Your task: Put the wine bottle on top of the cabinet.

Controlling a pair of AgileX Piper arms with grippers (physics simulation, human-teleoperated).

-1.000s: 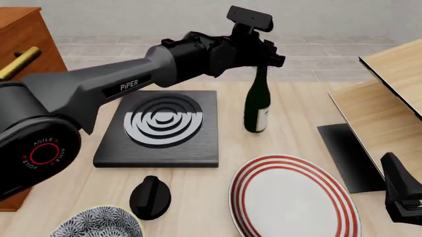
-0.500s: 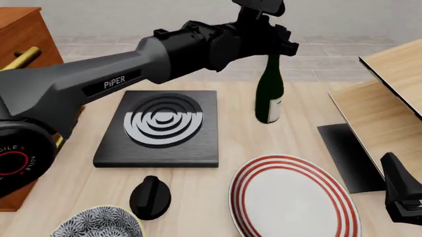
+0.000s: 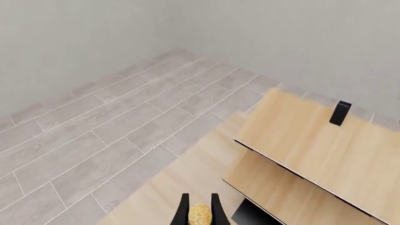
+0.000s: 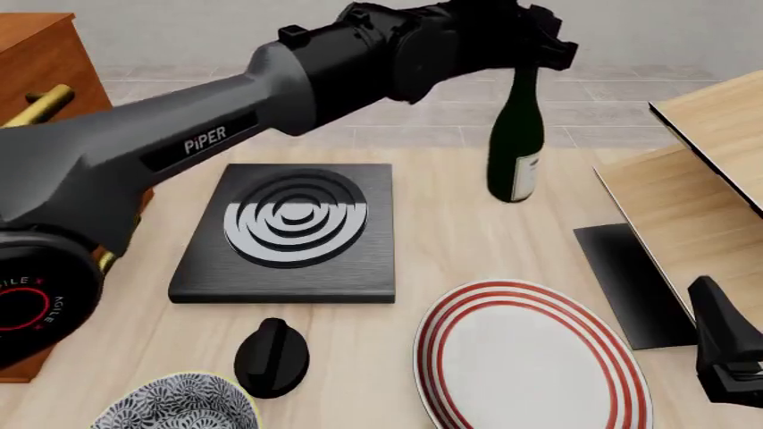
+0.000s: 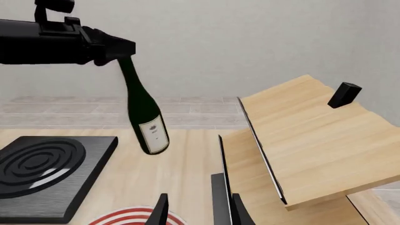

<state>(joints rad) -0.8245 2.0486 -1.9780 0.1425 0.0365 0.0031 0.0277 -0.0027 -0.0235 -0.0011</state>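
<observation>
The wine bottle (image 4: 515, 147) is dark green with a white label. It hangs a little tilted above the far middle of the table. My left gripper (image 4: 524, 55) is shut on its neck, just below the cap. In the left wrist view the gold-tan cap (image 3: 200, 214) sits between the fingers (image 3: 183, 212). The bottle also shows in the right wrist view (image 5: 145, 119). The reddish-brown cabinet (image 4: 34, 55) with a brass handle (image 4: 36, 111) stands at the far left, well away from the bottle. My right gripper (image 5: 200, 213) is open and empty, low at the front right (image 4: 725, 357).
A black burner plate (image 4: 292, 228) lies left of the bottle. A red-striped plate (image 4: 531, 357), a black knob (image 4: 272, 356) and a patterned bowl (image 4: 179, 409) are at the front. A pale slanted wooden panel structure (image 4: 703, 170) on a black base (image 4: 626, 281) stands at the right.
My left gripper has lifted the bottle up off the table and carried it to the right. The right arm has not moved.
</observation>
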